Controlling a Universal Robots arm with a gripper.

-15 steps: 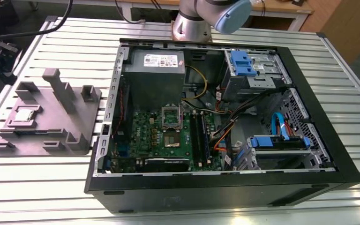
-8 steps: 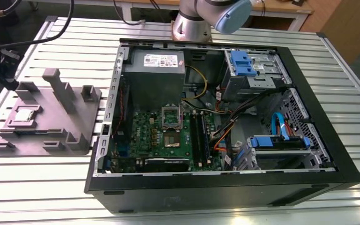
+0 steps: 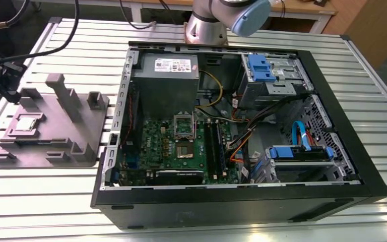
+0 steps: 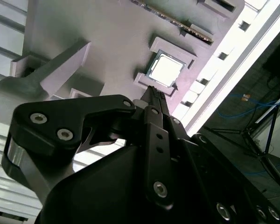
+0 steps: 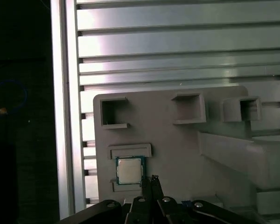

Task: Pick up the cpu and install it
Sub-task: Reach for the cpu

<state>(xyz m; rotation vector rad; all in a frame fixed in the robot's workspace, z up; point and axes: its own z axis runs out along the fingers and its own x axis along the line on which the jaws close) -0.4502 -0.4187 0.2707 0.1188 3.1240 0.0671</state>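
Widest of all, a slatted metal tabletop (image 3: 39, 212) running under everything in the exterior view. Lying on it toward the exterior view's right, a big black case (image 3: 247, 209) on its side, innards facing up. At the far end inside, a grey power supply (image 3: 167, 83). Nearer, a green board (image 3: 170, 156), with long black memory sticks (image 3: 213, 146) standing in their slots. Just beyond the case's far wall, the arm (image 3: 210, 22) with a blue joint cap.

On the exterior view's left, just beside the case, a flat grey tray (image 3: 52, 146) with raised blocks and square pockets. Same tray in the second wrist view (image 4: 107, 42) and in the first wrist view (image 5: 177, 140).

Black gripper (image 4: 154, 89) hanging over the tray, seen from behind in both wrist views. Two slim fingers (image 5: 147, 186) pressed together, pinching nothing.

Near the board's middle, a metal-framed socket (image 3: 183, 149) with its dark centre showing.

Smallest, the cpu (image 3: 26, 122): silvery square top, lying flat in a framed recess of the tray, on the tray's side away from the case and well apart from the socket. In both wrist views, cpu (image 4: 165, 70) (image 5: 129, 170) just beside the gripper's tip, by one edge. Tip and chip do not touch.
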